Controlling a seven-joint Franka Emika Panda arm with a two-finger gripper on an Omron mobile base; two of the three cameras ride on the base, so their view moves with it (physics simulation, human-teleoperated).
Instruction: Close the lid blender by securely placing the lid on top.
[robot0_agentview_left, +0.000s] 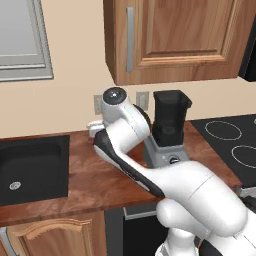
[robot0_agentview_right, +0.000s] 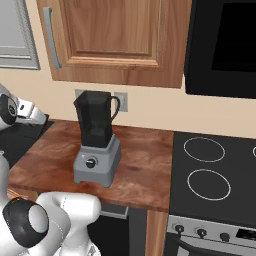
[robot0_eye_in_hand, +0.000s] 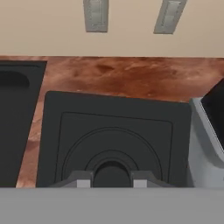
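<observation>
The lid (robot0_eye_in_hand: 113, 131), a flat black square plate with a raised round centre, sits close under the hand view. My gripper (robot0_eye_in_hand: 111, 180) is shut on that centre knob, one fingertip (robot0_eye_in_hand: 81, 179) on each side of it. The lid is over the wooden counter, just left of the blender's grey base (robot0_eye_in_hand: 203, 140); I cannot tell whether it rests on the counter or hangs above it. The blender (robot0_agentview_left: 169, 130) stands upright near the wall with its dark jar (robot0_agentview_right: 95, 117) open at the top. In the left base view my own arm hides the hand and the lid.
A black sink basin (robot0_agentview_left: 35, 165) is sunk into the counter left of the lid. The stovetop (robot0_agentview_right: 210, 170) lies right of the blender. Wall outlets (robot0_eye_in_hand: 96, 15) sit behind, with wooden wall cabinets (robot0_agentview_left: 175, 35) and a black microwave (robot0_agentview_right: 225, 45) overhead.
</observation>
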